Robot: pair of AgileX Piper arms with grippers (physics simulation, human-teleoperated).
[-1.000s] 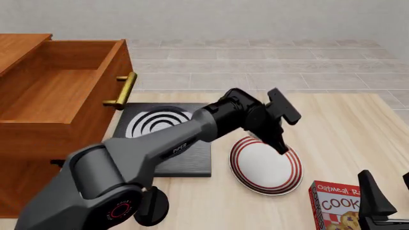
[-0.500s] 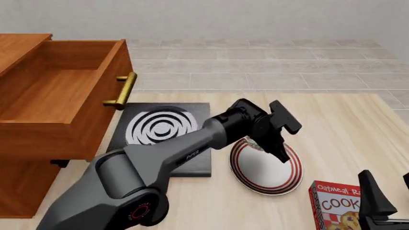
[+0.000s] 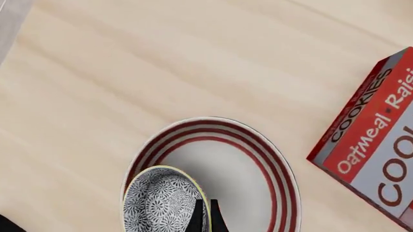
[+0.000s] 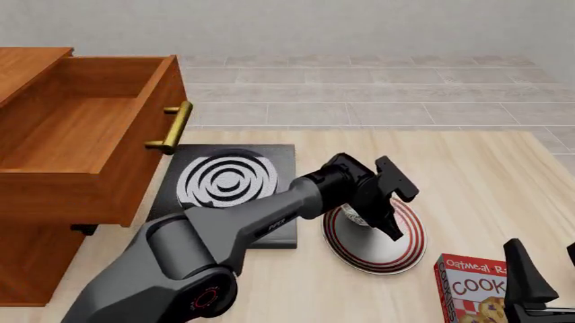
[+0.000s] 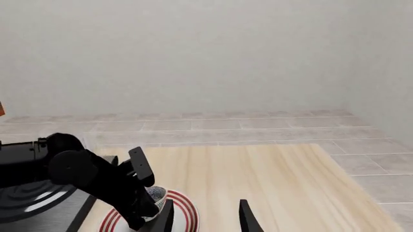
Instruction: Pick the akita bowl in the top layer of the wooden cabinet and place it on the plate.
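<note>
The left tool [image 4: 384, 217] has come down since a moment ago: it was above the plate [image 4: 395, 252], and now it hangs very low over the plate's far left part. It holds the bowl [image 3: 162, 203], its fingers [image 3: 205, 217] narrow and pinched on the bowl's rim, as the left wrist view shows. In that view the speckled bowl overlaps the red rings on one side of the plate and part of the white middle. I cannot tell for sure if the bottom of the bowl already touches the plate, but it looks very near or just resting.

The plate lies toward the near right part of the tabletop [image 4: 476, 175], just beside the black stove [image 4: 229, 185]. The cookie box [image 4: 472, 289] stands near the plate at the near right edge. The top drawer [image 4: 85, 134] of the cabinet [image 4: 31, 249] is pulled out at the left edge and shows no bowl inside, so the picking step seems finished.

I judge that the task is almost done: what remains is to let the bowl go and lift the arm away. Because the bowl sits off-centre, near the rim, it may tilt a little when released.

The right tool [image 5: 205, 217] waits at the near right corner, its fingers apart and holding nothing.
</note>
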